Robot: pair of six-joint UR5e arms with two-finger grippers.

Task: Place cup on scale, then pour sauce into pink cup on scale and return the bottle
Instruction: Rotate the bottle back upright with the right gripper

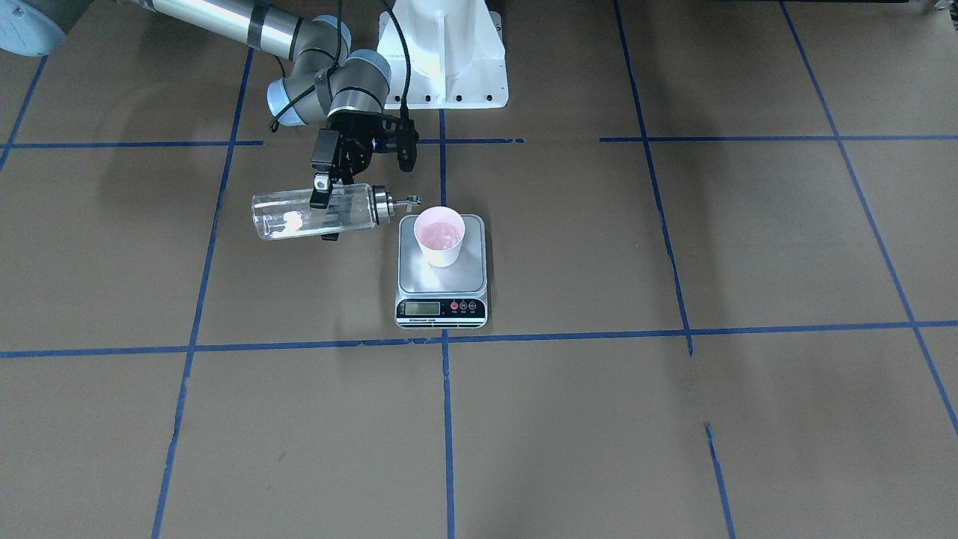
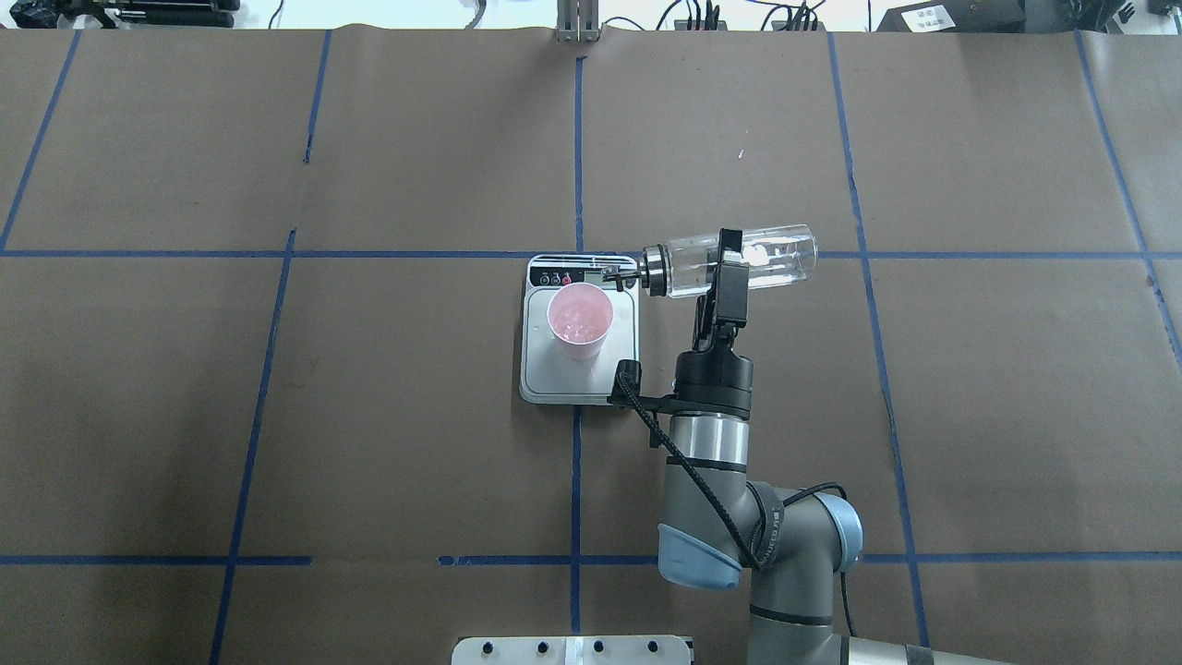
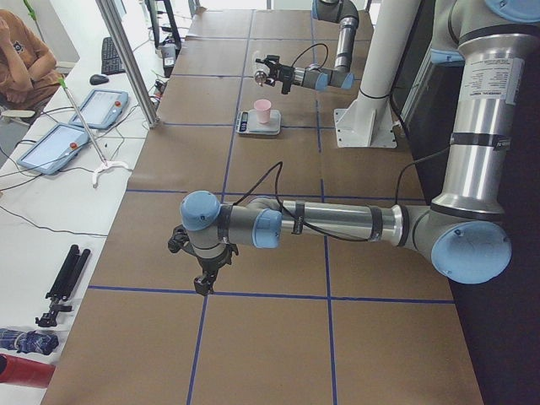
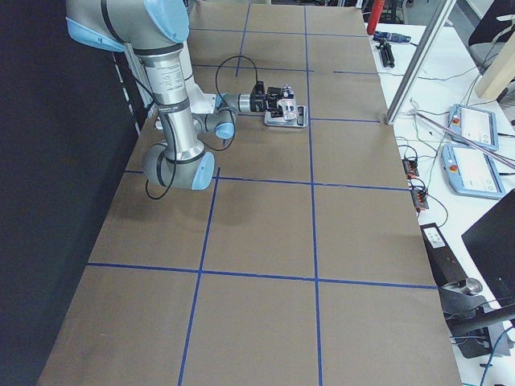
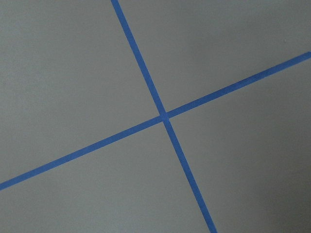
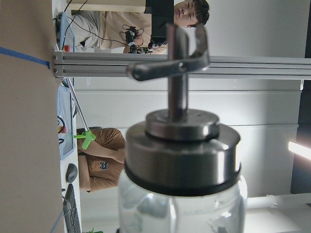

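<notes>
The pink cup (image 1: 440, 236) (image 2: 580, 320) stands upright on the steel platform of the scale (image 1: 441, 281) (image 2: 554, 379); clear liquid glints inside it. My right gripper (image 1: 325, 209) (image 2: 725, 268) is shut on the glass bottle (image 1: 299, 215) (image 2: 776, 254), which lies about level in the air. Its metal spout (image 1: 408, 200) (image 2: 614, 271) points at the cup and ends near the cup's rim. No stream shows. The right wrist view shows the bottle's cap (image 6: 182, 155). My left gripper (image 3: 202, 283) hangs over the table far from the scale; I cannot tell its state.
Blue tape lines (image 5: 165, 116) cross the brown table. The white robot base (image 1: 441, 52) stands behind the scale. Beyond the table's far edge are tablets (image 3: 59, 143), an aluminium post (image 3: 126, 59) and a seated person (image 3: 25, 51).
</notes>
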